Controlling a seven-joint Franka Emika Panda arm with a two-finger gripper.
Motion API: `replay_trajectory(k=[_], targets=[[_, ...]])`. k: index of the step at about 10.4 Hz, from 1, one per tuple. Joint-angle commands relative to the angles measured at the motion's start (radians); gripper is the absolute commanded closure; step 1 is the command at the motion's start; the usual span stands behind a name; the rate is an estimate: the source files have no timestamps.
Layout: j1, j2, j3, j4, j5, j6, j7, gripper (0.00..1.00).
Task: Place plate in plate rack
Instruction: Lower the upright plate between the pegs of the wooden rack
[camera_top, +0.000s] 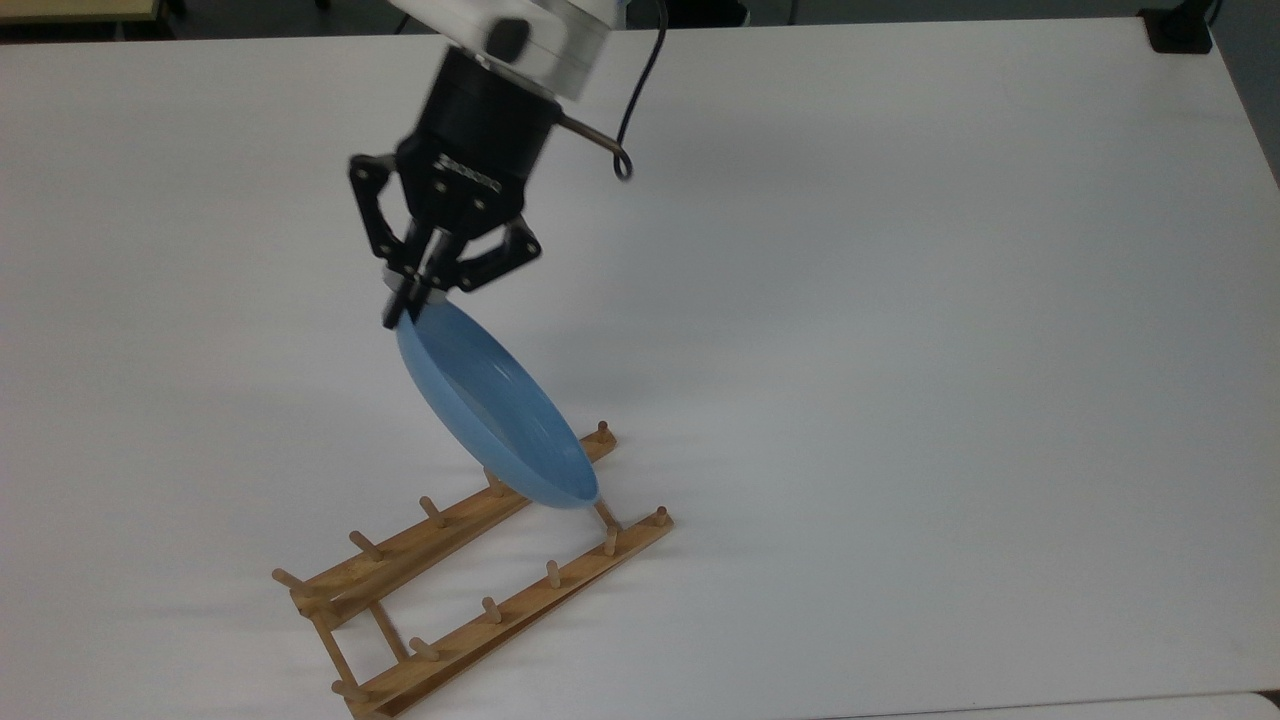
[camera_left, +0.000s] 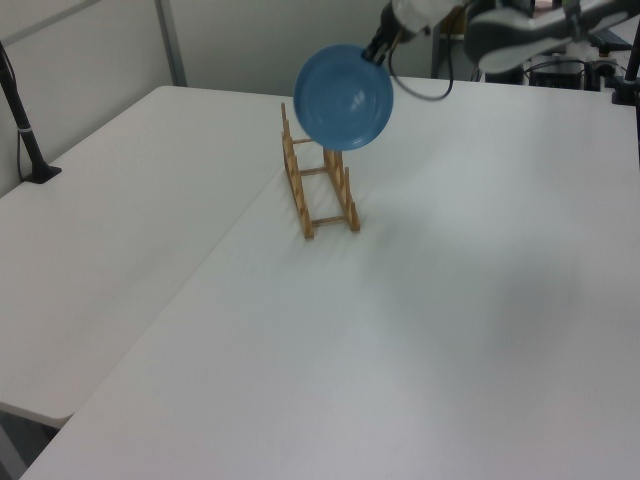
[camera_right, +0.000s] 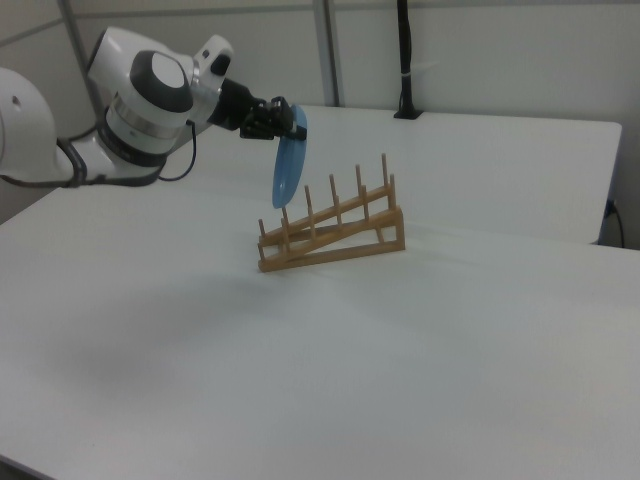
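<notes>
Hand (camera_top: 405, 305) pinching plate (camera_top: 495, 420) rim; right view's edge-on plate (camera_right: 288, 170) clear above plate rack (camera_right: 330, 232).

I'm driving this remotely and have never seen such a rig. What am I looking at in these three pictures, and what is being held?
It is one robot arm with a two-finger gripper at its tip. Three fixed cameras watch it: the top view looks down on the white table, while the left view and right view look across it from different sides. On the table stands a wooden plate rack, two rails with rows of upright pegs. The gripper is shut on the rim of a light-blue plate, which hangs tilted almost on edge. In the right view the plate is in the air above the rack's lower end, not yet between the pegs.
</notes>
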Motion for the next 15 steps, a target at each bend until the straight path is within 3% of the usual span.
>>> replay_trajectory(k=[1, 2, 4, 11, 13, 15], targets=[[0.037, 0.061, -0.008, 0.002, -0.358, 0.03, 0.357, 1.0], [0.045, 0.077, -0.008, 0.003, -0.45, 0.028, 0.457, 1.0], [0.047, 0.101, 0.01, 0.003, -0.549, 0.022, 0.545, 1.0], [0.068, 0.164, 0.027, 0.003, -0.598, 0.007, 0.556, 1.0], [0.062, 0.164, 0.033, 0.003, -0.595, 0.005, 0.558, 0.42], [0.062, 0.161, 0.035, 0.015, -0.589, 0.004, 0.558, 0.0]])
